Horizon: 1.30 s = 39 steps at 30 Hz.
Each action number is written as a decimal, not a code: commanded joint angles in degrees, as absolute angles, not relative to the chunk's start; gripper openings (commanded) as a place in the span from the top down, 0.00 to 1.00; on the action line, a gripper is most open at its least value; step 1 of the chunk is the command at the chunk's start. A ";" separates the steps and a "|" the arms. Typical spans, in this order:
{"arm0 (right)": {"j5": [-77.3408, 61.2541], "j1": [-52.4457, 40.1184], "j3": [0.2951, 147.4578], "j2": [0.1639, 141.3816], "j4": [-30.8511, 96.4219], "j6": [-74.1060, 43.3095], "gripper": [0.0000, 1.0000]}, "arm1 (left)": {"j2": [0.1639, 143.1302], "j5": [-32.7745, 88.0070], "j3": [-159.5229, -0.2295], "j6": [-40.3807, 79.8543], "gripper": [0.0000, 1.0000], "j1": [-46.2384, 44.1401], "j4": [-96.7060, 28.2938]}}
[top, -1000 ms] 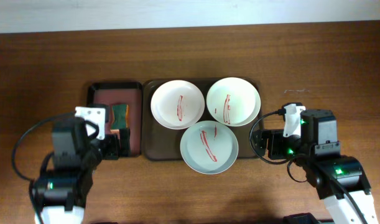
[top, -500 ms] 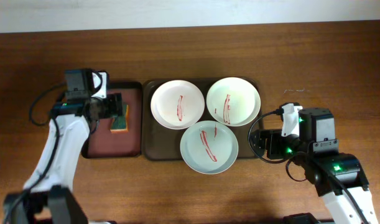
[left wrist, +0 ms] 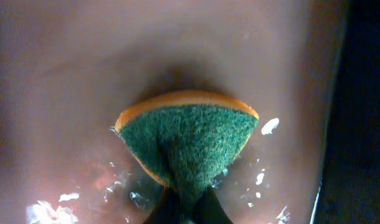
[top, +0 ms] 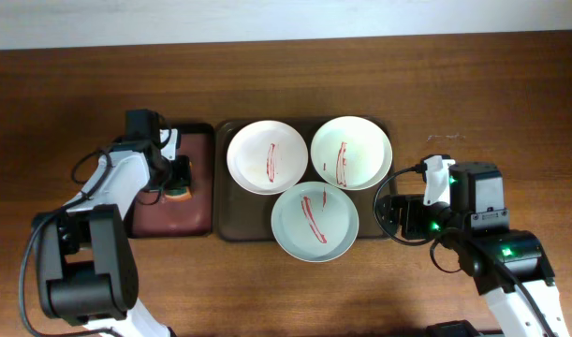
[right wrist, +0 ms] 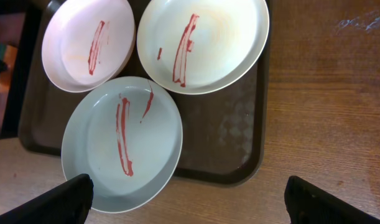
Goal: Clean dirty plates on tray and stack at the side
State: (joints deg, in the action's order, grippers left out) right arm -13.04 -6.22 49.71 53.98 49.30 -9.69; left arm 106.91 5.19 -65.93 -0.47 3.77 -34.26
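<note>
Three white plates with red streaks lie on the dark brown tray (top: 231, 213): one at back left (top: 267, 156), one at back right (top: 351, 153), one at the front (top: 315, 222). The right wrist view shows them too, back left (right wrist: 71, 46), back right (right wrist: 221, 37) and front (right wrist: 152, 149), on the tray (right wrist: 239, 137). My left gripper (top: 178, 176) is over the small tray, shut on a green and orange sponge (top: 178, 193). In the left wrist view the fingers (left wrist: 205, 210) pinch the sponge (left wrist: 190, 140) into a fold. My right gripper (top: 390, 217) stands open beside the tray's right front corner, with only table between its fingers (right wrist: 68, 199).
A narrower reddish-brown tray (top: 154, 213) with a black rim sits left of the dark tray; its wet glossy floor (left wrist: 65, 93) fills the left wrist view. Brown wooden table (top: 473, 103) surrounds both trays. A pale wall strip runs along the back.
My left arm swung from the front left up over the small tray, and its gripper closed on the sponge. The right arm and the plates have not moved.
</note>
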 commanded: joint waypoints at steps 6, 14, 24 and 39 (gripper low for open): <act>-17.65 -6.37 50.92 67.00 51.24 -9.47 0.01 | 101.25 14.37 -67.07 1.89 1.00 3.09 -45.10; -29.06 -6.42 50.92 86.48 49.04 -9.50 0.50 | 101.25 14.20 -66.65 1.91 1.00 2.76 -45.01; -30.04 -8.05 50.89 93.08 44.99 -14.74 0.64 | 101.25 14.20 -66.65 1.91 1.00 2.76 -45.06; -18.74 -13.91 50.89 93.08 36.91 -22.98 0.96 | 101.21 14.17 -67.13 1.89 1.00 2.76 -44.64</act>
State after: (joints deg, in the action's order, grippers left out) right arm -19.73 -13.41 50.00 92.82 37.19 -22.52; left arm 102.30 13.15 -66.96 1.32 2.96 -45.04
